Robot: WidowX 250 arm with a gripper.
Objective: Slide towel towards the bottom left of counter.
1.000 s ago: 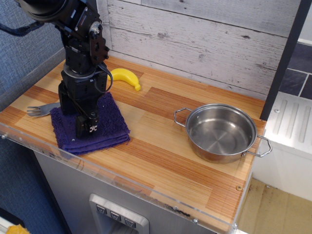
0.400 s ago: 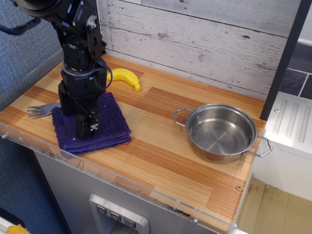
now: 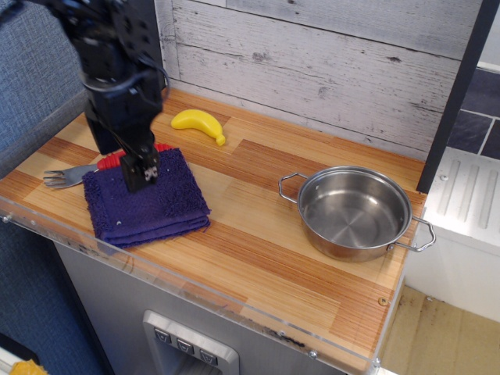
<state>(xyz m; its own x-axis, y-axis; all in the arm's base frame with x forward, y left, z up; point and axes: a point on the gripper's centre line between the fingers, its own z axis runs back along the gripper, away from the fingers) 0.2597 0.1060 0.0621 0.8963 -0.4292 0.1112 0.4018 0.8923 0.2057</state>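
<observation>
The dark navy-blue towel (image 3: pixel 148 201) lies folded on the wood-grain counter (image 3: pixel 258 234) at its front left, close to the clear acrylic front edge. My gripper (image 3: pixel 123 160) hangs just above the towel's back edge, lifted off the cloth and holding nothing. Its jaws stand apart; one black fingertip (image 3: pixel 144 172) shows over the towel, and the other sits further back and left. Motion blurs the arm.
A grey fork head (image 3: pixel 64 176) with a red handle (image 3: pixel 111 160) lies just behind and left of the towel. A yellow banana (image 3: pixel 200 123) is at the back by the plank wall. A steel pot (image 3: pixel 353 211) stands at the right.
My gripper has risen off the towel and moved back and up, uncovering the red handle behind it. The towel has stayed put at the front left.
</observation>
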